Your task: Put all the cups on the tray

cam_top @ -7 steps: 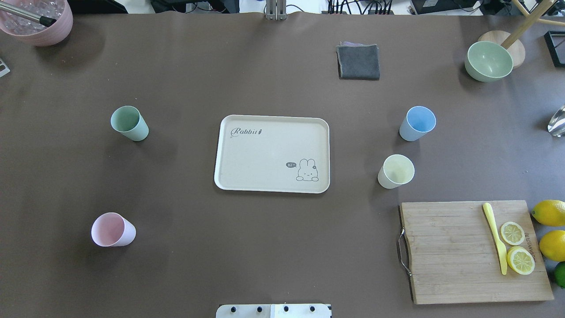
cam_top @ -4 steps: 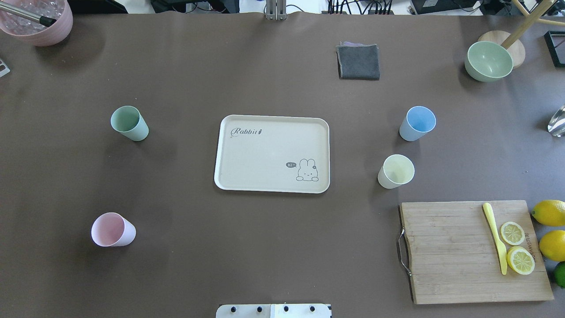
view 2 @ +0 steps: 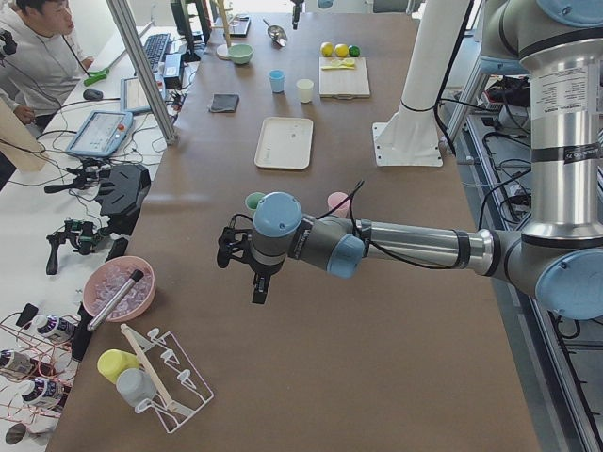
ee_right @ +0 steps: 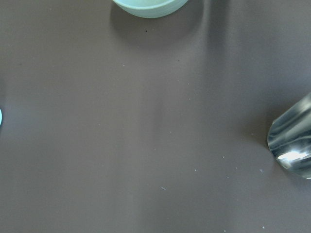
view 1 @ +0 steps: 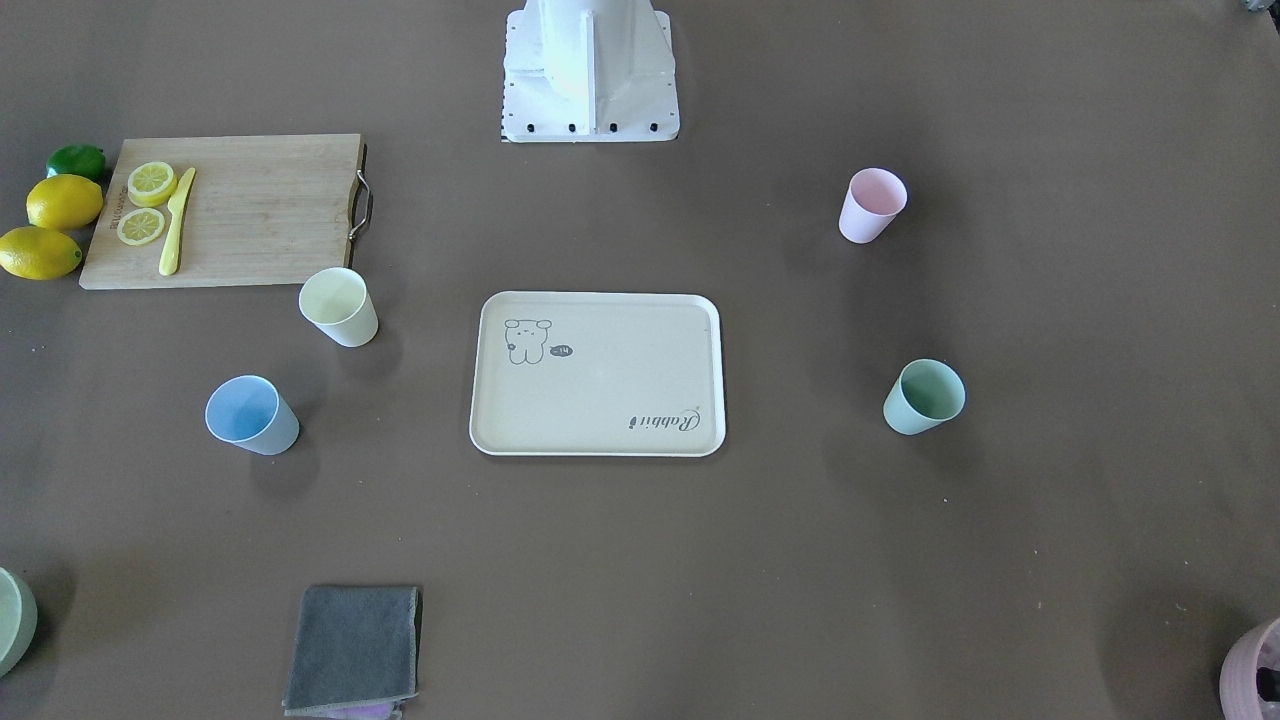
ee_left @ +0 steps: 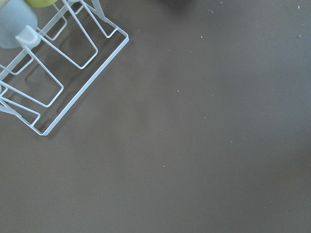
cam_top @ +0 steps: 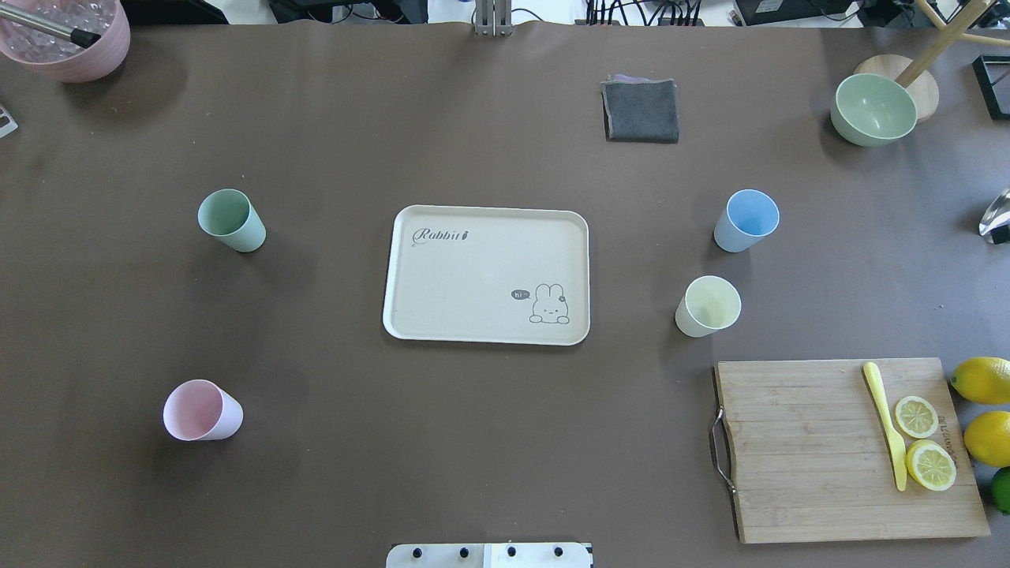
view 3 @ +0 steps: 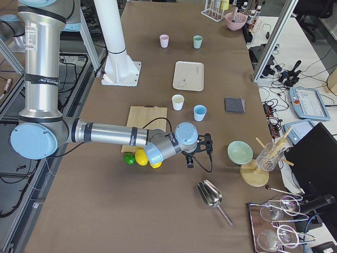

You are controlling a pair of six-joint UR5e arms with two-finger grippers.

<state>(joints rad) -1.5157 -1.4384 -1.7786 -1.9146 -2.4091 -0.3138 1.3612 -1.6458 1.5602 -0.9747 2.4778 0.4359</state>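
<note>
Cutting board [cam_top: 844,450] near me, on my right: yellow knife [cam_top: 885,422] beside two lemon slices [cam_top: 916,416]; whole lemons [cam_top: 982,379] just off its edge. Grey cloth [cam_top: 641,110] and green bowl [cam_top: 873,109] far side. Mauve pot [cam_top: 67,35] far left corner.

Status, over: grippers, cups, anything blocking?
Left gripper, right gripper: open and empty. Pink cup, mint cup, blue cup, yellow cup upright, none on tray. Nothing blocking.
</note>
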